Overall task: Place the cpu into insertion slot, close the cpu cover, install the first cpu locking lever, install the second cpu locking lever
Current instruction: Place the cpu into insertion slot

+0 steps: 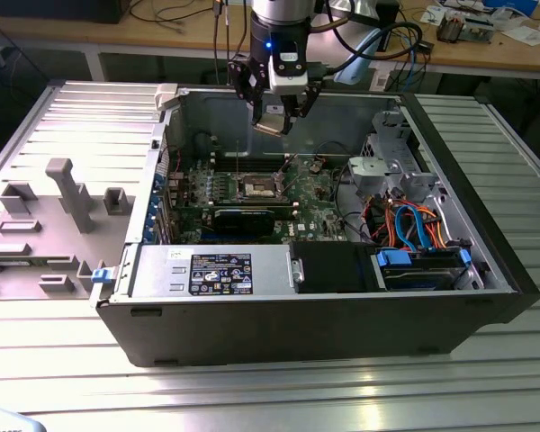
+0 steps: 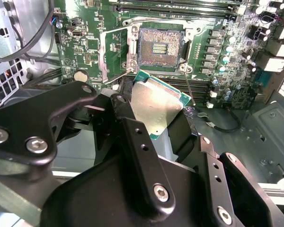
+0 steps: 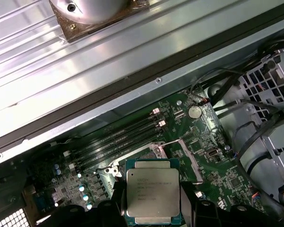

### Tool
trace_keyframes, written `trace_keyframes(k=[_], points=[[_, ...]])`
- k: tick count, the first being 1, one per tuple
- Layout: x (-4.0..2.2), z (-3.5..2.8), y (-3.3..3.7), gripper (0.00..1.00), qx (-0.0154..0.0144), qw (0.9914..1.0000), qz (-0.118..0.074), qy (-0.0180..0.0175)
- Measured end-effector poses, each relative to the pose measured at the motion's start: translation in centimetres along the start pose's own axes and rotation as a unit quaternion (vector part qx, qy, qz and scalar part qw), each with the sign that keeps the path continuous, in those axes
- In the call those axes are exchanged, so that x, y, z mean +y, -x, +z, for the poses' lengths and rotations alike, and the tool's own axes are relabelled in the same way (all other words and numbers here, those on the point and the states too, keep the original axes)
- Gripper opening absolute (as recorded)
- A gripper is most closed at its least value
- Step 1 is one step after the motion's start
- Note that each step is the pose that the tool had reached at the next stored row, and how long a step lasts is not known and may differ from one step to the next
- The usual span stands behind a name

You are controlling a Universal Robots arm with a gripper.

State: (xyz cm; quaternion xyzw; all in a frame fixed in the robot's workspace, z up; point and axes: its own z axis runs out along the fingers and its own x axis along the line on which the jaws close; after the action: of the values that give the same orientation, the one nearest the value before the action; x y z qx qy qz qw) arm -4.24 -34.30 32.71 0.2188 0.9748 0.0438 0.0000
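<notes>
In the upper middle of the exterior view the arm's black hand (image 1: 274, 123) hangs above the open black computer case (image 1: 324, 315). The case lies on its side on the ribbed silver metal worktop (image 1: 252, 396).

The hand is drawn narrow around the cpu (image 1: 270, 121), a small flat square chip with a silvery-tan metal top (a green edge shows round it in both wrist views). Dark fingers (image 2: 128, 123) press against two opposite edges of it. In the second wrist view the cpu (image 2: 154, 106) is tilted and held in the air, clear of the green motherboard (image 2: 85, 52) beneath.

The insertion slot (image 2: 160, 47), a square socket with a dark centre and silvery metal rim, lies bare just beyond the chip. In the exterior view the insertion slot (image 1: 256, 187) sits near the middle of the frame, below the hand. The cpu cover (image 2: 114, 51), a thin silvery metal frame with an open window, stands open at one side of the slot.

Long black memory slots (image 3: 118, 136) run near the socket in the first wrist view. A grey plastic fixture (image 1: 45, 225) rests on the worktop at the exterior view's left. Blue and orange cables (image 1: 414, 225) bunch inside the case at right of centre.
</notes>
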Motion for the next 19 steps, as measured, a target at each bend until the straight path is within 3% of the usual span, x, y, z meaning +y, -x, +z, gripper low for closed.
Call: trace_keyframes(k=[19], points=[[0.00, 0.00, 0.00, 0.55, -0.0007, 0.99997, 0.008, 0.0001]])
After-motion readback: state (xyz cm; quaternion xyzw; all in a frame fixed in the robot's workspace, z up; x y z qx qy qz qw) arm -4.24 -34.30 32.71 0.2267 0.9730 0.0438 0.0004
